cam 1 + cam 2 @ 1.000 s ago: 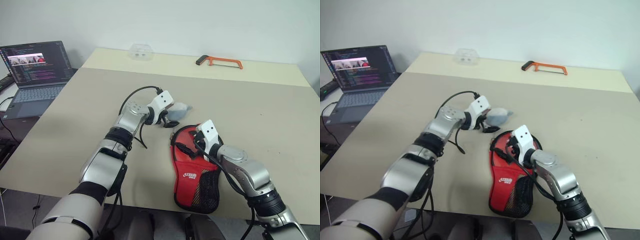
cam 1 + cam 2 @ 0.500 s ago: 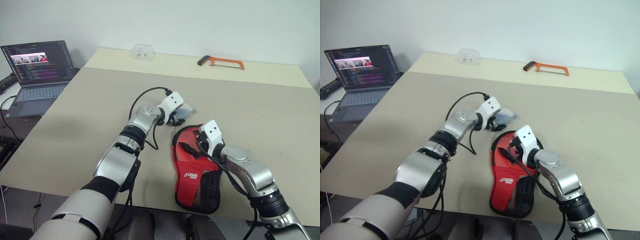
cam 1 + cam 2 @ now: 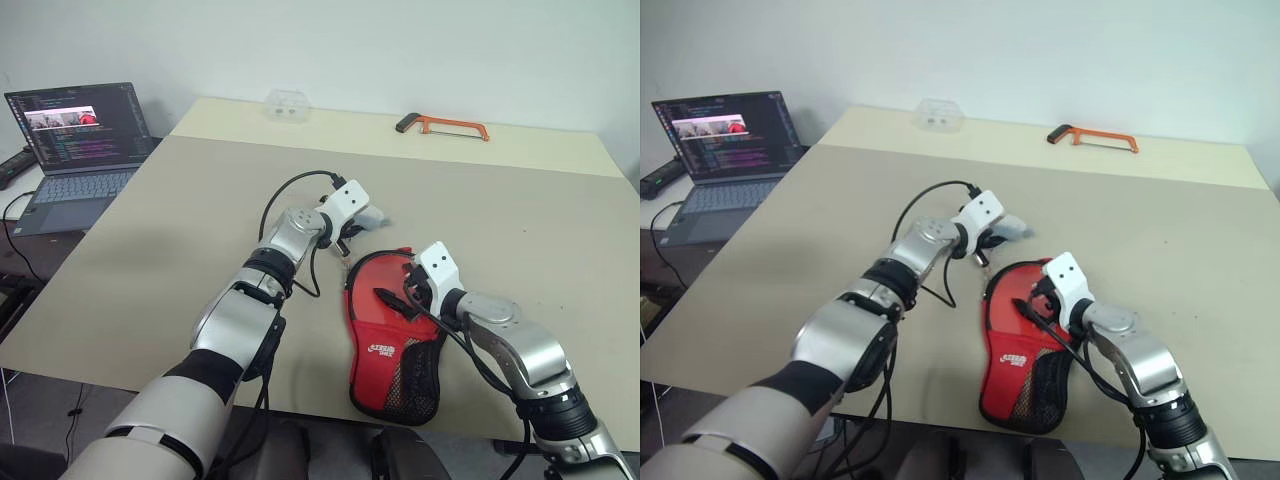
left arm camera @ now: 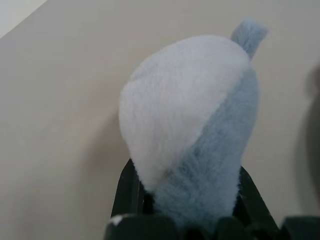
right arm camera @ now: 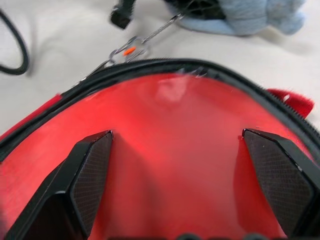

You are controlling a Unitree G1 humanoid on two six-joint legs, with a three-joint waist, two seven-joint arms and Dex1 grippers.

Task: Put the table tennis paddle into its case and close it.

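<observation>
At the near middle of the worktop [image 3: 150, 230] lies the red case [image 3: 392, 335], zip open. Right gripper [image 5: 185, 165] hovers over it, jaws spread wide. Just beyond, left gripper [image 4: 187, 205] has its jaws open around a blue-grey plush toy [image 4: 192, 135].

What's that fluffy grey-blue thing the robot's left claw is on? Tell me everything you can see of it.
It is a small plush toy of soft, fuzzy fabric, pale whitish on one side and grey-blue on the other, rounded, with a little tuft sticking out at one end. It lies on the beige table, just beyond the rounded end of the red zip case. The left claw has its two black fingers on either side of the toy, touching it. What animal it is cannot be told.
</observation>
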